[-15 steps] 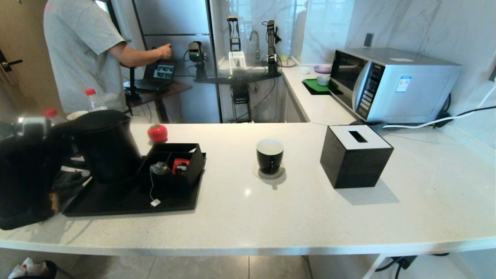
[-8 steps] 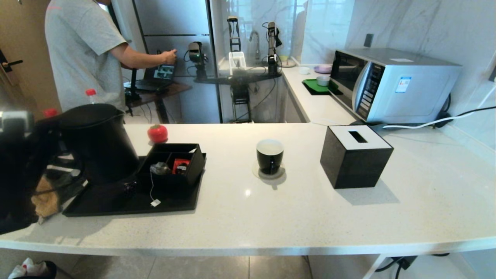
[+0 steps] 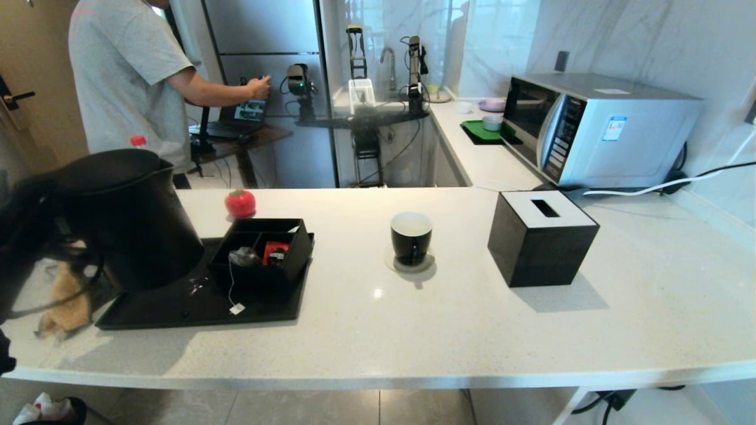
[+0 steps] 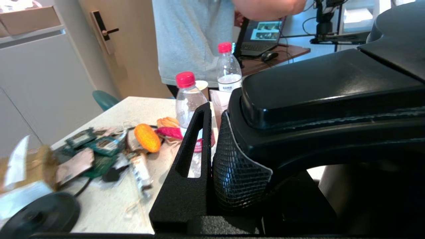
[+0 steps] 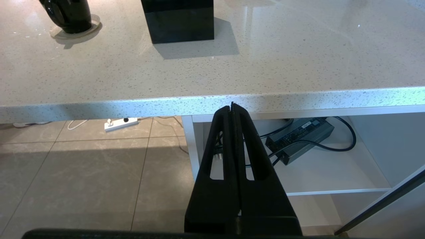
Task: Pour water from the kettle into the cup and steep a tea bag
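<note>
The kettle [image 3: 127,218] hangs above the left end of the black tray [image 3: 195,307], and you hold it by its handle [image 4: 318,109] with the left gripper [image 4: 212,159]. Both fingers are closed on the handle; you see the mesh pad [image 4: 237,176] pressed against it. The cup [image 3: 411,236] stands on a clear coaster, well apart to the right of the kettle, beside the tissue box [image 3: 540,239]. The tea bag [image 3: 243,256] lies in the organizer [image 3: 266,248] on the tray, its string over the front wall. Your right gripper [image 5: 232,108] is below the counter [image 5: 212,66] edge, fingers pressed together and empty.
</note>
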You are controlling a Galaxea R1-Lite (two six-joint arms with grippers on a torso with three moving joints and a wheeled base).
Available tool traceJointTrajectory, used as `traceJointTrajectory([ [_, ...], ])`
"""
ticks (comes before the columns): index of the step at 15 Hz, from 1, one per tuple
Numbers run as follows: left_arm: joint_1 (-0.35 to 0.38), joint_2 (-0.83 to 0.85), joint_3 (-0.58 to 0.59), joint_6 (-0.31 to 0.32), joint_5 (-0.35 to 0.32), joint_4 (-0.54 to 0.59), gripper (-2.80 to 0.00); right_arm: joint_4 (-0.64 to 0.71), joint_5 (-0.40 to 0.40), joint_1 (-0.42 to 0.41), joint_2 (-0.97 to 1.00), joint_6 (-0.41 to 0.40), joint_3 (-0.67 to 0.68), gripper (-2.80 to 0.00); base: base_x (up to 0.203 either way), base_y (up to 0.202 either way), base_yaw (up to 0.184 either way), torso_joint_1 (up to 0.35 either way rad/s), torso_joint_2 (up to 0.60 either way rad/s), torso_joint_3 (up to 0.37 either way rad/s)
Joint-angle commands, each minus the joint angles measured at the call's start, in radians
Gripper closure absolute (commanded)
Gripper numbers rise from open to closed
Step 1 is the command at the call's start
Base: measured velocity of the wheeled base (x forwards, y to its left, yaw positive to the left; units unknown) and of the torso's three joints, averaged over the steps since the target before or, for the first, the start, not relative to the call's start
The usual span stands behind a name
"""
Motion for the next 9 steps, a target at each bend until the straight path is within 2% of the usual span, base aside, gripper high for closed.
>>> traceJointTrajectory([
  [1, -0.004, -0.106, 0.064, -0.003, -0.003, -0.025, 0.0, 0.001, 0.0, 0.0, 0.001, -0.001, 0.0, 0.0, 0.0, 0.0, 0.0, 0.0, 0.0, 0.0],
  [4, -0.041, -0.179, 0.115, -0.007, -0.007, -0.019, 0.0, 0.001, 0.0, 0.0, 0.001, 0.0, 0.0, 0.0, 0.0, 0.0, 0.0, 0.0, 0.0, 0.0],
  [9, -0.154, -0.225, 0.133, -0.018, -0.005, -0.01, 0.0, 0.001, 0.0, 0.0, 0.001, 0.0, 0.0, 0.0, 0.0, 0.0, 0.0, 0.0, 0.0, 0.0],
])
